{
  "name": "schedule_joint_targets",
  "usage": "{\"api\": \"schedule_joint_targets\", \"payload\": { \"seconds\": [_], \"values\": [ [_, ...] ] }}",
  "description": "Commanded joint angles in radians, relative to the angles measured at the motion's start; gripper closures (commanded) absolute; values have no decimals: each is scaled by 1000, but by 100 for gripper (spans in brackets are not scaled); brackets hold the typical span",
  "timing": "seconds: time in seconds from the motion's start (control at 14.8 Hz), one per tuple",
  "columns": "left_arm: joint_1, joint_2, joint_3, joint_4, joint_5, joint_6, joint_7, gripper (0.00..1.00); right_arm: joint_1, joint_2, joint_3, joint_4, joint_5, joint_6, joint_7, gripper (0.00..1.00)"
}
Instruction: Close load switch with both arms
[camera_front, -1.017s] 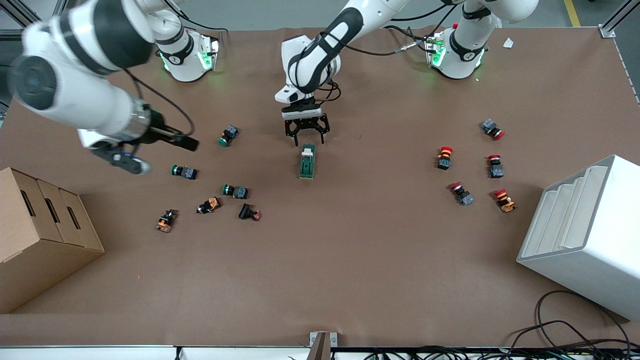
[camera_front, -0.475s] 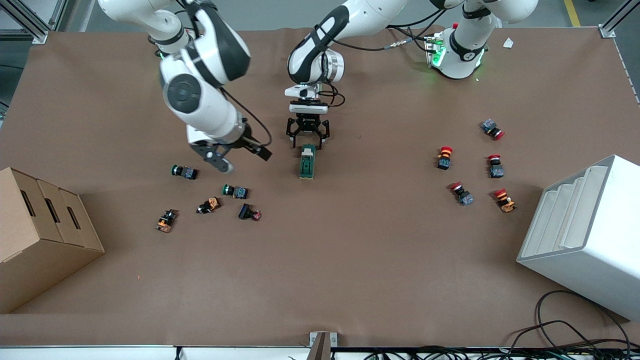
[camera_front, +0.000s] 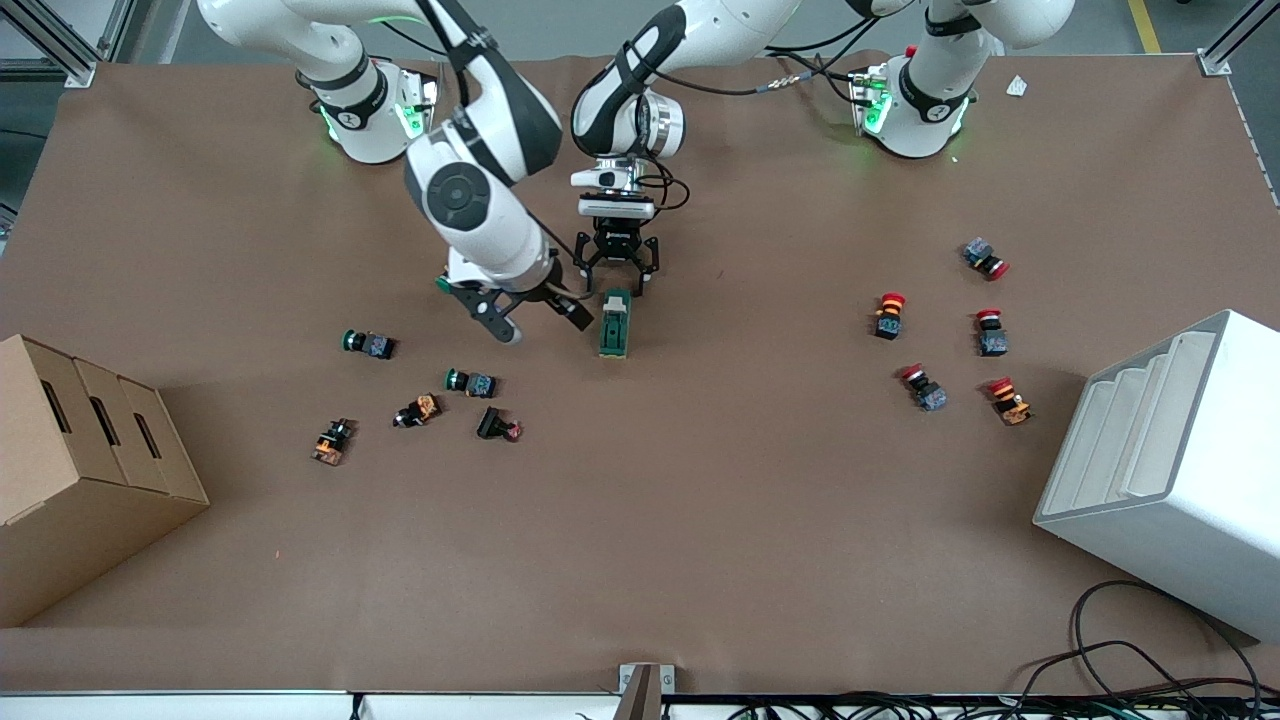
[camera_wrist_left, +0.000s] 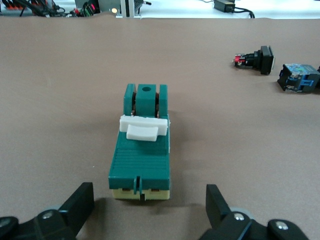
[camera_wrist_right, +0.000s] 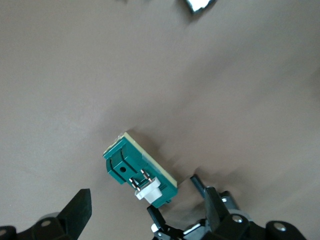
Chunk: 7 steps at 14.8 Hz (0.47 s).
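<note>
The load switch (camera_front: 614, 326), a dark green block with a white lever (camera_front: 617, 298), lies mid-table. It also shows in the left wrist view (camera_wrist_left: 141, 150) and the right wrist view (camera_wrist_right: 139, 166). My left gripper (camera_front: 615, 283) is open, low at the switch's lever end, its fingers (camera_wrist_left: 76, 204) standing wider than the block and just short of it. My right gripper (camera_front: 534, 318) is open beside the switch toward the right arm's end, both fingers still well above the table. In the right wrist view my right gripper (camera_wrist_right: 146, 206) frames the switch.
Several green, orange and red push buttons (camera_front: 470, 382) lie toward the right arm's end, two showing in the left wrist view (camera_wrist_left: 299, 78). Red buttons (camera_front: 888, 314) lie toward the left arm's end. A cardboard box (camera_front: 90, 470) and a white bin (camera_front: 1170, 470) flank the table.
My right arm has swung in from the right arm's end of the table to beside the switch. My left gripper has come down closer to the switch's lever end.
</note>
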Motion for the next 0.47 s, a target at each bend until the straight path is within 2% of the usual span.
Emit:
{"api": "schedule_joint_targets", "payload": {
  "seconds": [0.0, 0.41],
  "values": [
    [-27, 53, -4, -6, -12, 9, -39, 1, 56, 29, -11, -12, 22, 70, 53, 0],
    [-29, 70, -4, -6, -12, -12, -30, 1, 105, 101, -11, -29, 24, 208, 76, 0]
  ]
}}
